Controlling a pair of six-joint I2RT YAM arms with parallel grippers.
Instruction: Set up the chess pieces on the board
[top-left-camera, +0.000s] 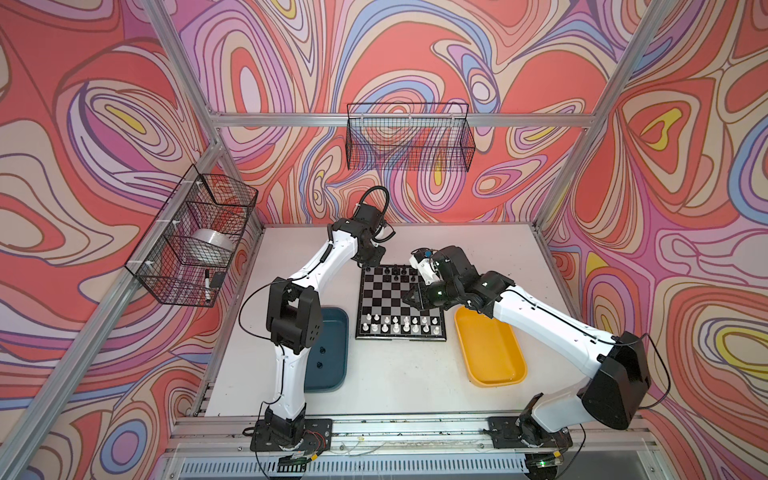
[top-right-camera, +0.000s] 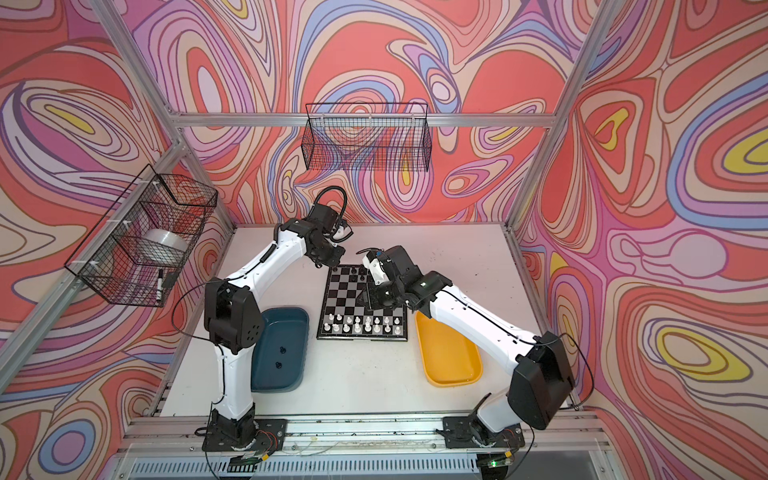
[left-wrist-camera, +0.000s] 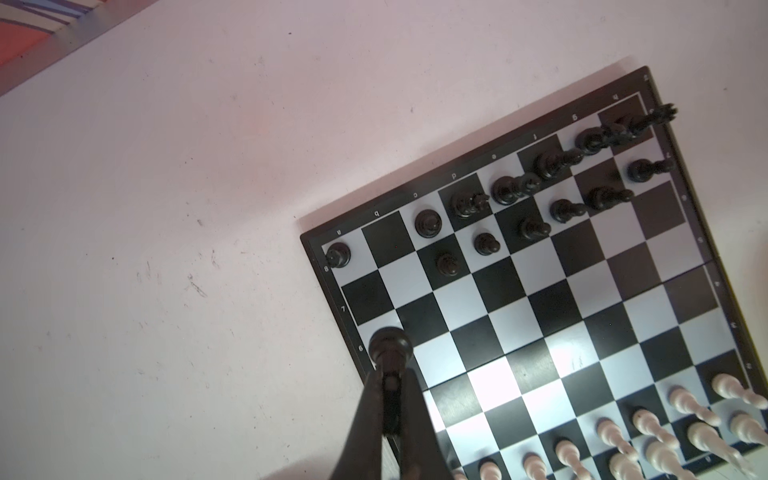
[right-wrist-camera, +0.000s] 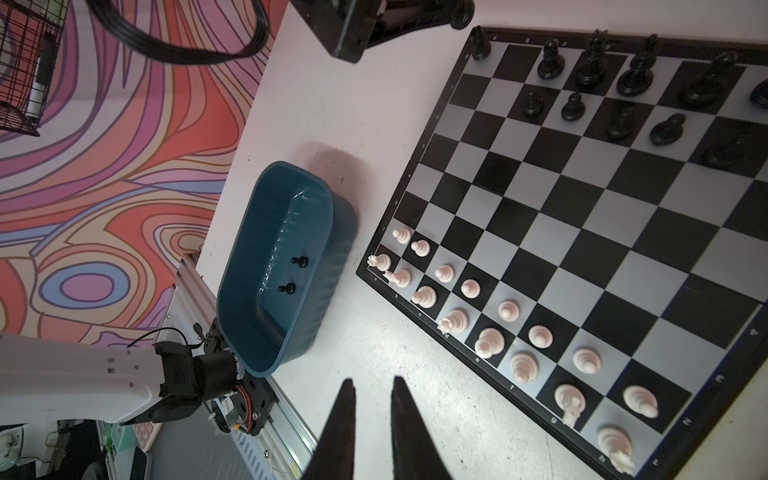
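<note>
The middle rows of the board (top-left-camera: 382, 299) lie open; black pieces (left-wrist-camera: 428, 223) wall its far edge, white pieces (right-wrist-camera: 540, 336) its near edge, and my right hand (right-wrist-camera: 372, 382) overhangs it.

white pieces (left-wrist-camera: 613, 434) cropped, board (right-wrist-camera: 582, 232) corner cut off

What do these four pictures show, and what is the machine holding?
Two robot arms work at a white table. Two pictures look down from overhead; two come from cameras on the arms' wrists. On the table lie a square black-and-silver chessboard, a teal oblong plastic tray holding two black pieces, and a yellow oblong plastic tray. White plastic chessmen stand on the board's near rows, black ones on the far rows. The left pincer grips a small black chess piece; the right pincer is mostly shut, empty.
</note>
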